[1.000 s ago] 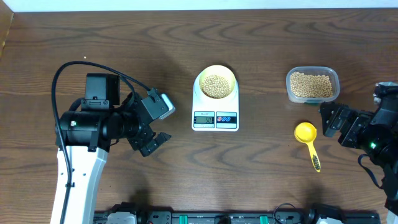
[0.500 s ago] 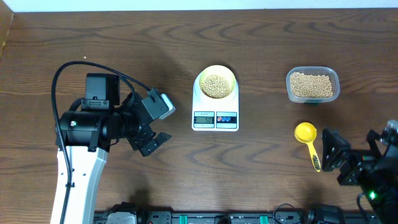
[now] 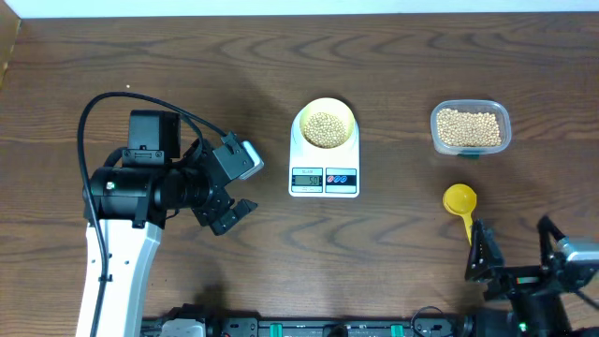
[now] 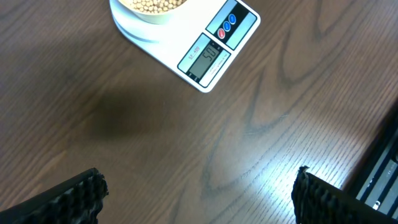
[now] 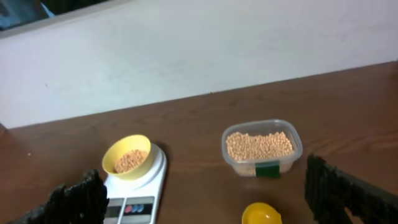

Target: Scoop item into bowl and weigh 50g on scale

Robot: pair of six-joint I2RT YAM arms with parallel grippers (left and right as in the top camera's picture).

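Right now both grippers hang spread wide and empty: the left gripper over bare wood toward the counter's left edge, the right gripper at its near right corner. One right finger hides the handle end of the yellow scoop. Mid-counter, the pale yellow bowl sits on the scale, holding tan beans. The display reads 50.

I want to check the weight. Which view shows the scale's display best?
Left wrist: the scale's display is large and seems to read 50. Overhead shows it tiny; right wrist shows it blurred at the bottom edge.
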